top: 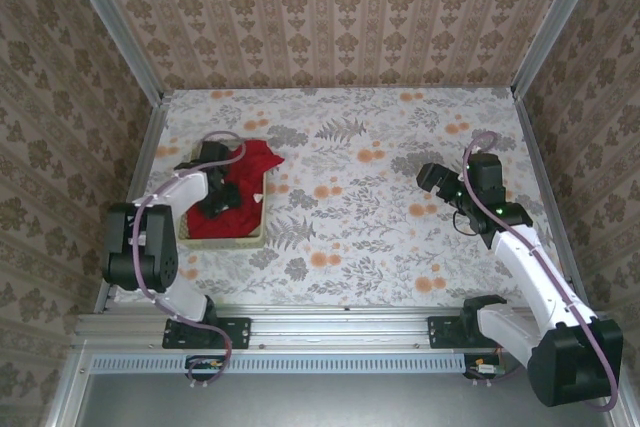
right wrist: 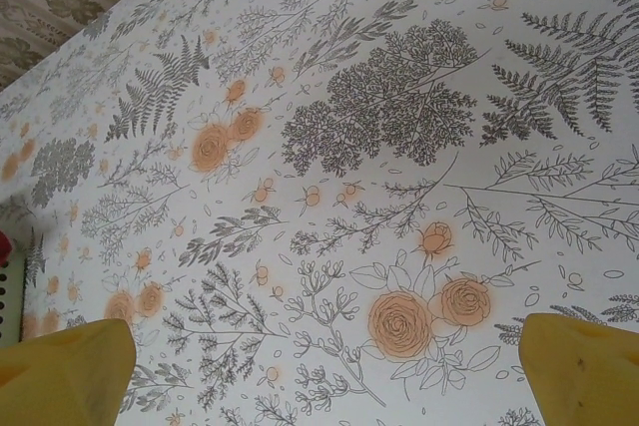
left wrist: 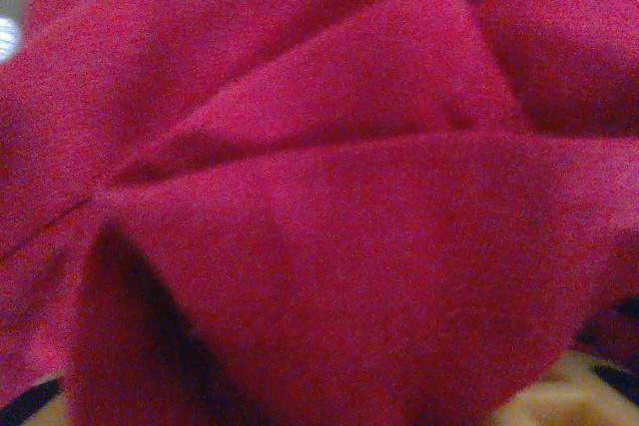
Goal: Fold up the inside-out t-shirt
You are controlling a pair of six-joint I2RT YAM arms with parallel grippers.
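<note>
The inside-out t-shirt (top: 258, 160) lies bunched in a pale basket (top: 228, 241) on the left part of the flowered table (top: 380, 247). Red cloth heaps above the basket's rim and spills over its far right corner. Nearest the arm bases, the basket's front rim shows bare, with flat red cloth just behind it.

The left gripper (top: 222, 195) is down in the middle of the basket, its black head sunk among the folds of the shirt. From the left wrist, the t-shirt (left wrist: 329, 246) is seen very close, in overlapping creased folds. The fingers are partly covered by the cloth, half open, though I cannot tell whether they are closing on it.

Well to the right of the basket, the right gripper (top: 437, 179) hangs over bare table, pointing toward the basket and touching nothing. From the right wrist, its yellow fingertips (right wrist: 70, 371) stand spread wide with only the flower print between them.

Beyond the basket, the table runs to a patterned back wall (top: 340, 17).
</note>
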